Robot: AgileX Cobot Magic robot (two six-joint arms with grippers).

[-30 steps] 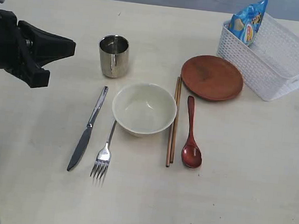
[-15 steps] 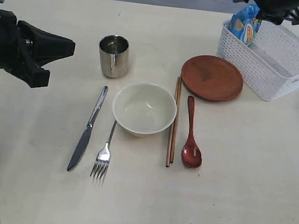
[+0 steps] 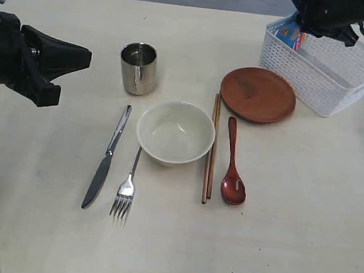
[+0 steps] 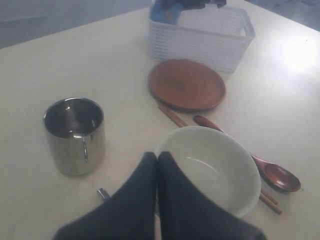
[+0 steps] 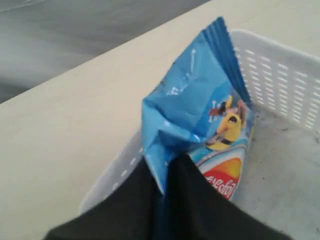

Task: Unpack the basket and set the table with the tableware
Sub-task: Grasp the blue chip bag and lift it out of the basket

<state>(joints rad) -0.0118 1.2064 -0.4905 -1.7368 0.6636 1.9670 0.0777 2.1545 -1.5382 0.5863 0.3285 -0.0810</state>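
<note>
Over the basket [image 3: 323, 76]: right end effector [image 5: 167, 167] is pinching the snack bag [image 5: 200, 110], probably removing clutter.
Near the cup [image 3: 139, 68]: left end effector [image 4: 157, 162] is hovering closed, empty.

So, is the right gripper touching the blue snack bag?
Touching. The right wrist view shows the right gripper pinched on the snack bag at its lower edge.

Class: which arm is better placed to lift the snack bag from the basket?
Right: the right gripper pinches the snack bag inside the basket; the left gripper hangs shut beyond the cup.
</note>
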